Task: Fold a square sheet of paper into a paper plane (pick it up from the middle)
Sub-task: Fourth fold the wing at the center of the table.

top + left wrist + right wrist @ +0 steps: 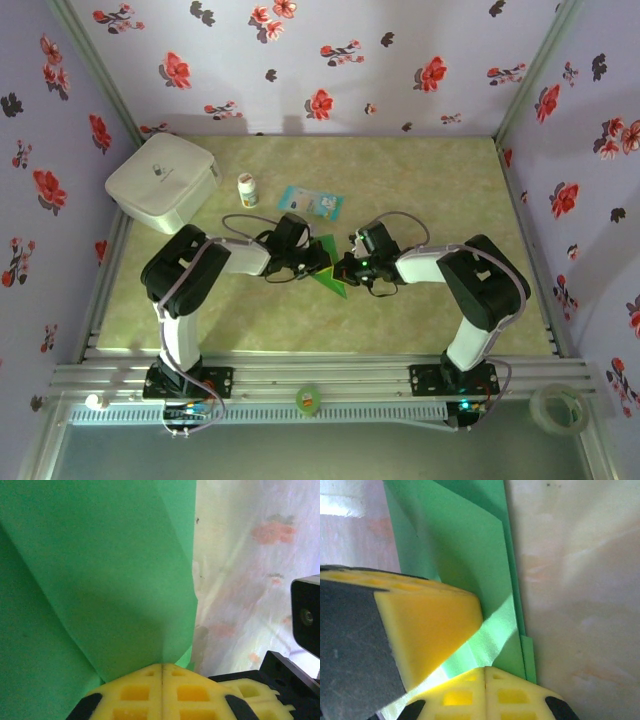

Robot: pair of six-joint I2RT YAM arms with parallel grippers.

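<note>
Left end effector [162,672] and right end effector [485,672] pinch folded paper [327,250] mid-counter [450,190]; open room near and right.

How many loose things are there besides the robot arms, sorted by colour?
Green: 2, folded paper and green tape roll
White: 2, box and small bottle
Blue-and-white: 1, packet
Clear: 1, clear tape roll
Total: 6

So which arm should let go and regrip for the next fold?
Right, probably. The right fingers pinch the paper at its layered edge, clamping the folds; the left fingers have just gripped a broad flap's tip.
</note>
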